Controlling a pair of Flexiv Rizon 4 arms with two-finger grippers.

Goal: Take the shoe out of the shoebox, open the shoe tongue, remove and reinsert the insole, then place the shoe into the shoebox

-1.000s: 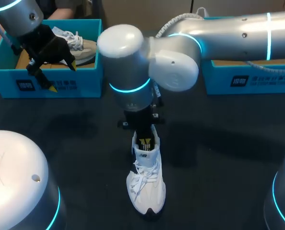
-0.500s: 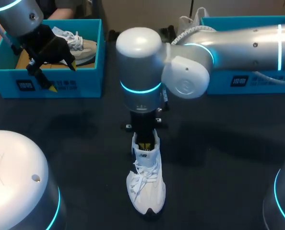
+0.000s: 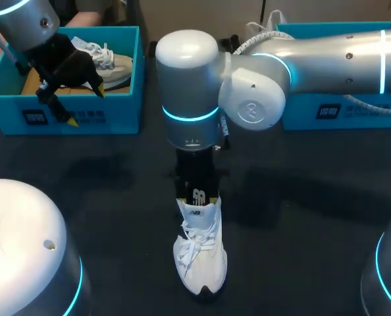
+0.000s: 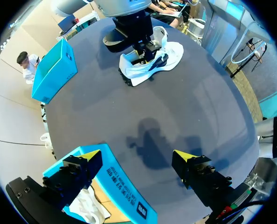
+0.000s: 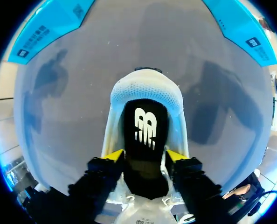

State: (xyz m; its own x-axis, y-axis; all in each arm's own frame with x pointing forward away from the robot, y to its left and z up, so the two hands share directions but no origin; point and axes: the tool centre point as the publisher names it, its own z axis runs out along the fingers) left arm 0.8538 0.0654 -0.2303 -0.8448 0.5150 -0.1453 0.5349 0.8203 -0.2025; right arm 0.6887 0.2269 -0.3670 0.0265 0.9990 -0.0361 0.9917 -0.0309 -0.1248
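Observation:
A white lace-up shoe (image 3: 201, 253) stands on the dark table with its toe toward me, also seen as the shoe (image 4: 152, 58) in the left wrist view. A black insole (image 5: 145, 135) with a white logo lies in its heel opening and shows as the insole (image 3: 198, 195) in the head view. My right gripper (image 5: 144, 156) points down into the shoe, its fingers apart on either side of the insole. My left gripper (image 3: 85, 105) hangs open and empty over the front wall of the left shoebox (image 3: 83, 117).
The left blue shoebox holds a second white shoe (image 3: 113, 66). Another blue shoebox (image 3: 327, 112) stands at the back right, partly behind my right arm. Bare dark tabletop lies around the middle shoe.
My right wrist shifted a little, at about the same height. Its fingers spread apart, and the insole's logo end now shows where yellow tips showed before. The left arm stayed still.

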